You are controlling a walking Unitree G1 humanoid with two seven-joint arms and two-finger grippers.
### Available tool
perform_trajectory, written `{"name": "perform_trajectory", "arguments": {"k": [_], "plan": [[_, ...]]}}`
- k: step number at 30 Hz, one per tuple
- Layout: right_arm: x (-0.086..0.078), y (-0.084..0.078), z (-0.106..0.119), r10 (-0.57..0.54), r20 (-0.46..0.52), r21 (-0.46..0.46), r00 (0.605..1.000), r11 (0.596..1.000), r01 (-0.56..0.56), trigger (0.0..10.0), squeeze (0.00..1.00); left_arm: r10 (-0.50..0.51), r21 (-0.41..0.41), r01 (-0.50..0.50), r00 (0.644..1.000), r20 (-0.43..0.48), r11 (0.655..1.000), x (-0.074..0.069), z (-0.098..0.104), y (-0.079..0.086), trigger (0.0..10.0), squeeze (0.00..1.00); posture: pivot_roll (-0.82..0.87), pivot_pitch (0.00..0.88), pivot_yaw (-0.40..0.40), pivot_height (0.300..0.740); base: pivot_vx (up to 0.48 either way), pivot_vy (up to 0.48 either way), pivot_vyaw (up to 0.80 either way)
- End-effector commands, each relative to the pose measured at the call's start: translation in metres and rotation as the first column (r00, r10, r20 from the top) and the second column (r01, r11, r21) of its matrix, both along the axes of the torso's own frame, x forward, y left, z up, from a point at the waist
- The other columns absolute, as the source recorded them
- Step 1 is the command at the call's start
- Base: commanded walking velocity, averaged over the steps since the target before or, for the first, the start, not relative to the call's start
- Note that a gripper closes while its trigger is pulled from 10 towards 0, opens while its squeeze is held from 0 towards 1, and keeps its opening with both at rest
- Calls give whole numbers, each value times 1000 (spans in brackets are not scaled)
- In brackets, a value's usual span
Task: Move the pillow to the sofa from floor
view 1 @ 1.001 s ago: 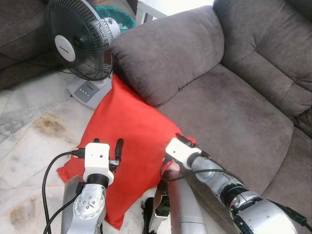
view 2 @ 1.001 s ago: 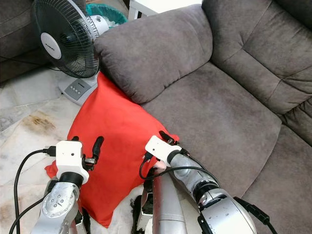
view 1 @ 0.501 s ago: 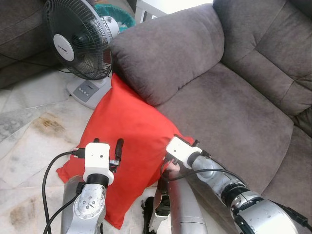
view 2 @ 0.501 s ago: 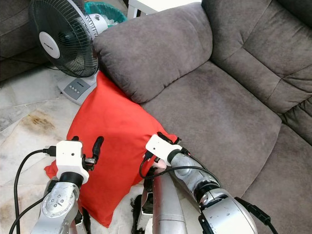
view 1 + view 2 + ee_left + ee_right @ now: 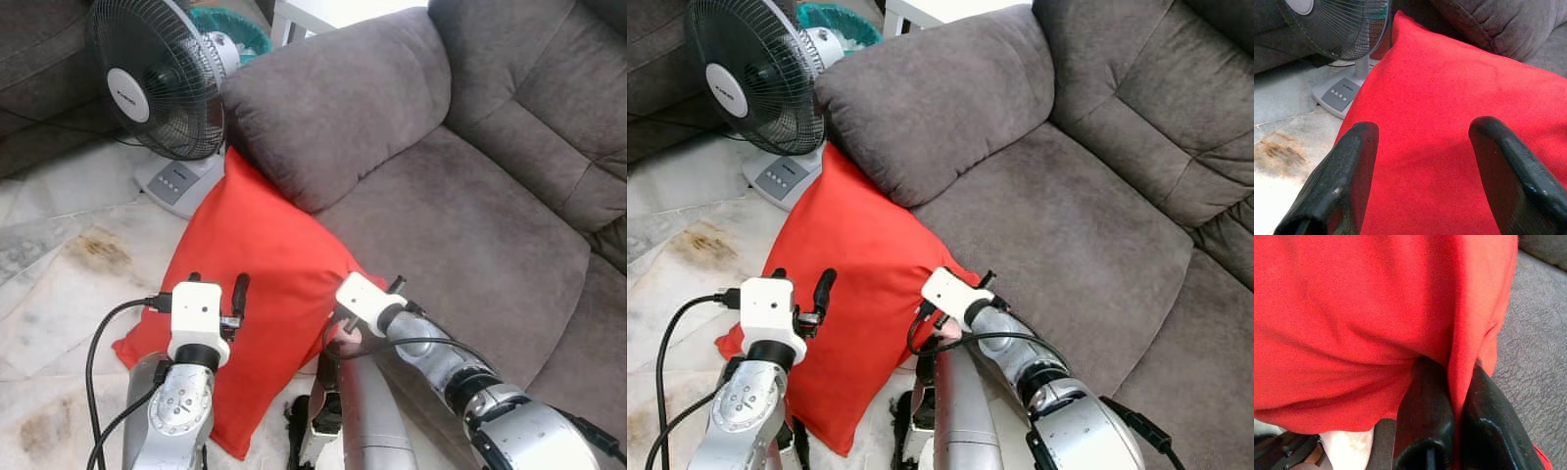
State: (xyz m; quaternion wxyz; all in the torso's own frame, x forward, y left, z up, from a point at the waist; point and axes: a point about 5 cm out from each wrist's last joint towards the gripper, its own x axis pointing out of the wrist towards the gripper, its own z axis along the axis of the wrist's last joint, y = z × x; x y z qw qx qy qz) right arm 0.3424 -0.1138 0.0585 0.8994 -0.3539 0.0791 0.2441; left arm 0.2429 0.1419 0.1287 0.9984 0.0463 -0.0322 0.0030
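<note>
pillow point(image 5: 257, 284): red, on floor point(image 5: 69, 274), leaning on sofa point(image 5: 470, 225) front | right gripper point(image 5: 1455, 396): pinching pillow edge, now slightly nearer sofa | left gripper point(image 5: 1422, 171): wide, above pillow, unchanged

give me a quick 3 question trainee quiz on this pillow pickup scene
1. True or false: the right claw is shut on an edge of the red pillow.
2. Multiple choice: what stands behind the pillow, beside the sofa arm? A) a lamp B) a fan C) a chair
3. Fill in: the left claw is ____, with the pillow between and beyond its fingers.

Key: 1 true; 2 B; 3 open
</note>
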Motion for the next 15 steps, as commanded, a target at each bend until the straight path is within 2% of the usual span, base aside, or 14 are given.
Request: {"name": "perform_trajectory", "arguments": {"k": [1, 6, 9, 13, 15], "plan": [[3, -11, 4, -53, 8, 42, 999, 998, 53, 0, 0, -23, -1, 23, 999, -23, 1000, 0, -5, -6, 10000, 0, 201, 285, -316, 535, 0, 0, 0], [3, -15, 2, -94, -11, 70, 996, 993, 94, 0, 0, -24, 3, 24, 999, -29, 1000, 2, -8, -5, 10000, 0, 204, 271, -311, 535, 0, 0, 0], [2, -23, 1, -145, -37, 113, 989, 983, 148, 0, 0, -16, 11, 17, 999, -48, 1000, 4, -14, -2, 10000, 0, 209, 254, -303, 535, 0, 0, 0], [1, -33, -2, -204, -97, 196, 974, 956, 219, 0, 0, -9, 14, 10, 998, -67, 1000, 5, -20, 2, 10000, 0, 211, 238, -293, 535, 0, 0, 0], [0, -38, -5, -244, -165, 289, 956, 915, 283, 0, 0, -5, 18, 6, 997, -73, 1000, 5, -23, 4, 10000, 0, 214, 225, -287, 535, 0, 0, 0]]}}
